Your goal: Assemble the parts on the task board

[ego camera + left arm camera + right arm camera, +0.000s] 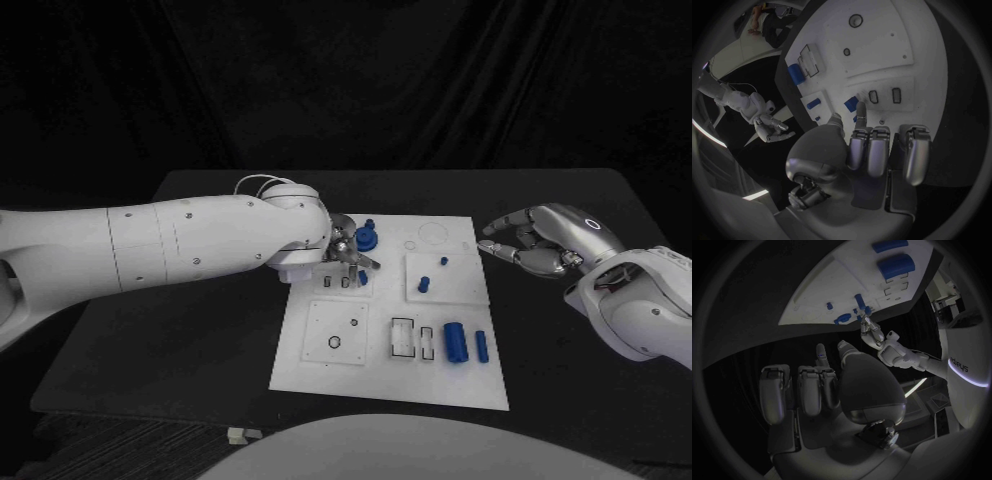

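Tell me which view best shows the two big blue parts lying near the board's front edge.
Head view: both blue parts lie unobstructed side by side on the task board. Right wrist view shows them smaller, at the rim; left wrist view catches one.

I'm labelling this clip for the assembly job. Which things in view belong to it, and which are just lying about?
Belongs to the job:
task board
blue parts on it, such as the large cylinder and the piece by the left hand
left hand, over the board
right hand, off the board's edge

Lying about:
small white bits at the table's front edge
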